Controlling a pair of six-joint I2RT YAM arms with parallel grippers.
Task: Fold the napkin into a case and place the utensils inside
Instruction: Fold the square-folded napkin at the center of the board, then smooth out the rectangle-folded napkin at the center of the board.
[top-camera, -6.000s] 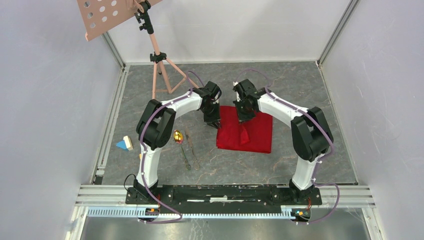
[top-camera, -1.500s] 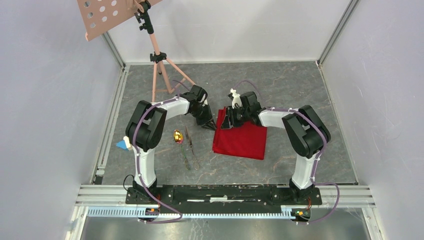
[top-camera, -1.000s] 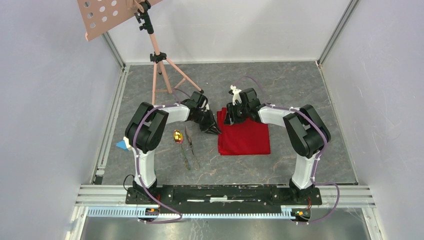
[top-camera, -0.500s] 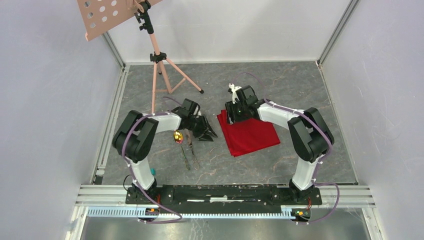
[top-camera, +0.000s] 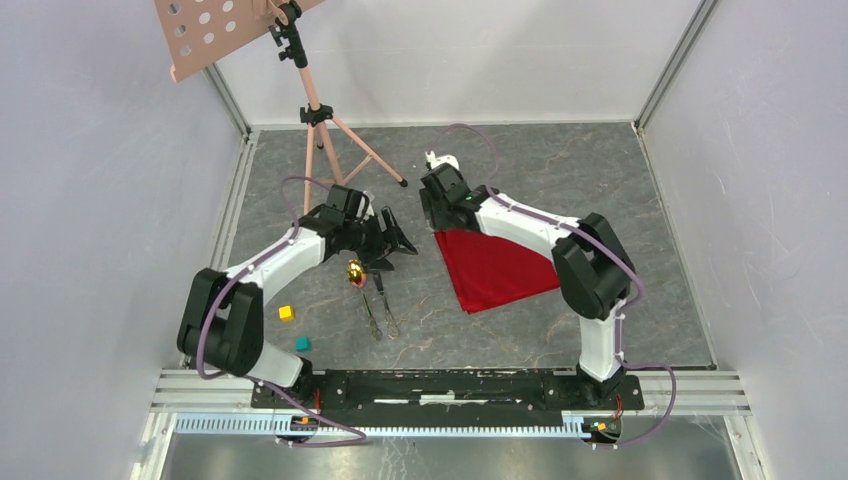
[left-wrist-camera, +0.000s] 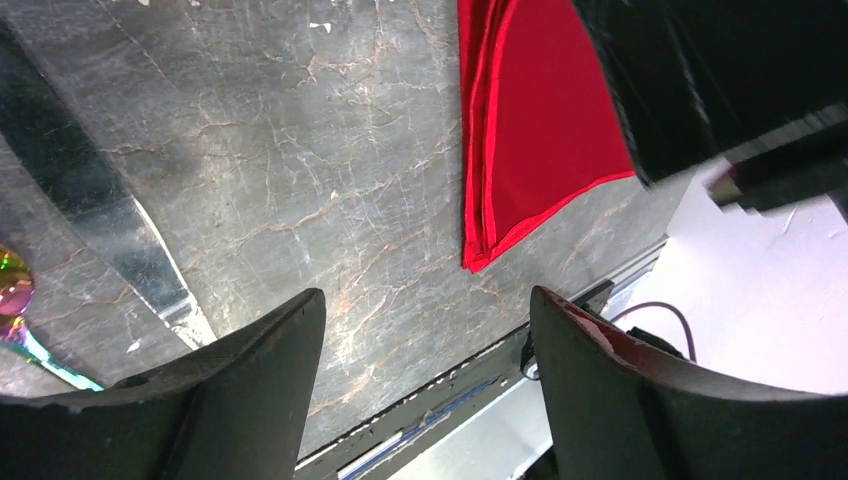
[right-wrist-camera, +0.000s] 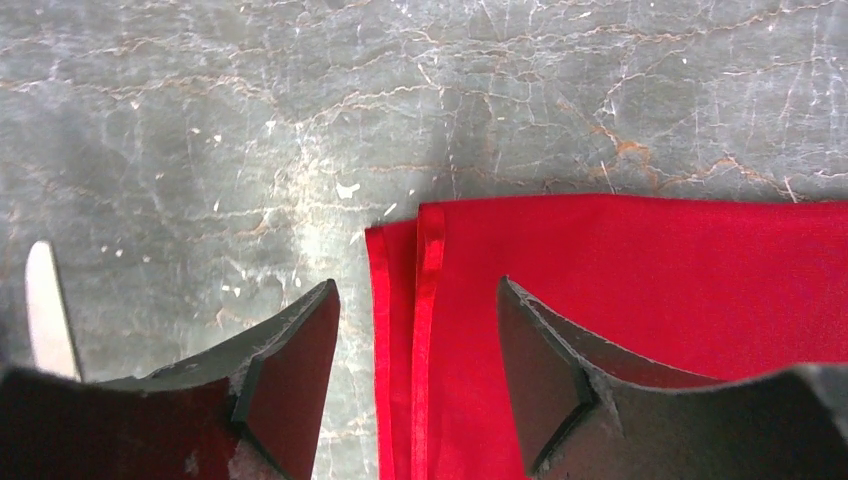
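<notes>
Pretty sure we're looking at a robotics lab test cell here, not anybody's home. A left arm (top-camera: 285, 258) and a right arm (top-camera: 525, 222) are sitting bolted to a black base plate (top-camera: 520, 385). Purple cables (top-camera: 676, 390) are looping off them, and aluminium rails (top-camera: 700, 392) are edging a marble-look tabletop (top-camera: 560, 170). Plain pale walls (top-camera: 100, 200) are boxing it all in. A tripod stand (top-camera: 318, 140) is holding a perforated board (top-camera: 205, 35) at the back. A red napkin (top-camera: 495, 270), a yellow block (top-camera: 286, 313) and a teal block (top-camera: 301, 343) are lying around like props.
</notes>
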